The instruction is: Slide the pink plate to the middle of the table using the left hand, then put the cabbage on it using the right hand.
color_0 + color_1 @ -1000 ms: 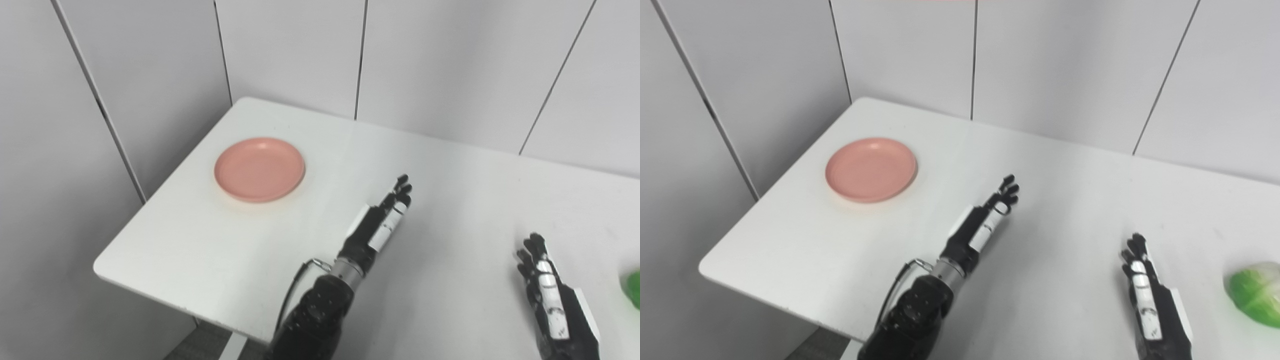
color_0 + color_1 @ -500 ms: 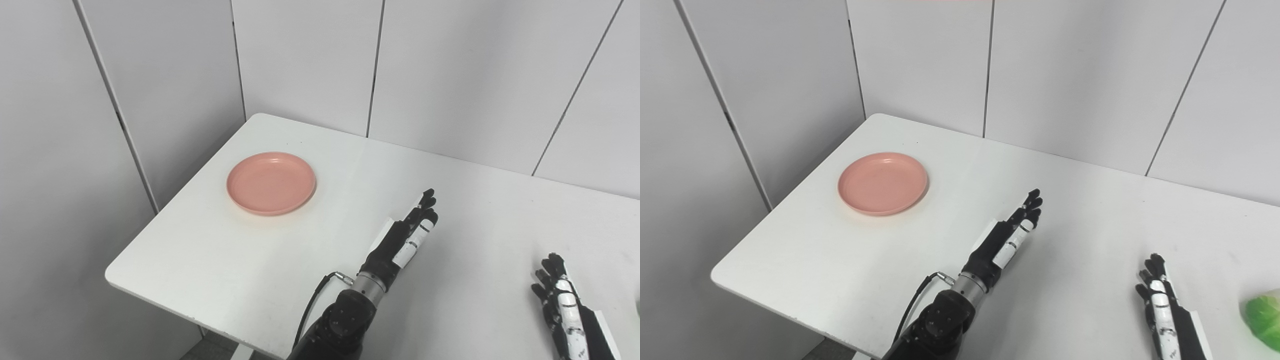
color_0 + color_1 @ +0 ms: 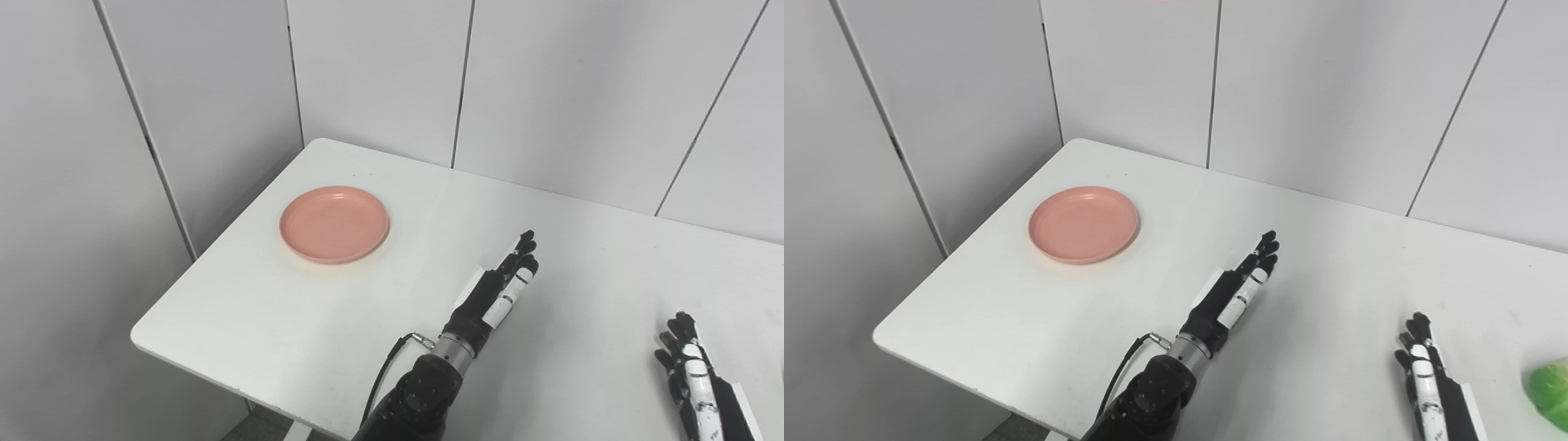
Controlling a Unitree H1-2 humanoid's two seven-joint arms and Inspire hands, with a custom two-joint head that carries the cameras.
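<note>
A round pink plate (image 3: 334,223) lies empty on the left part of the white table (image 3: 392,306), near its left edge. My left hand (image 3: 499,286) hovers open over the table's middle, fingers stretched straight, well to the right of the plate and apart from it. At the bottom right my right hand (image 3: 1427,380) is open too, fingers straight, holding nothing. The green cabbage (image 3: 1549,387) shows only partly at the right edge of the right eye view, a short way right of the right hand.
Grey wall panels (image 3: 380,73) stand close behind the table and along its left side. The table's rounded front-left corner (image 3: 139,334) drops off to the floor. A black cable (image 3: 383,380) loops from my left wrist.
The camera has shifted, so the whole picture moved right and down. The cabbage has slid further out of view. Both hands stay open, with no clear move of their own.
</note>
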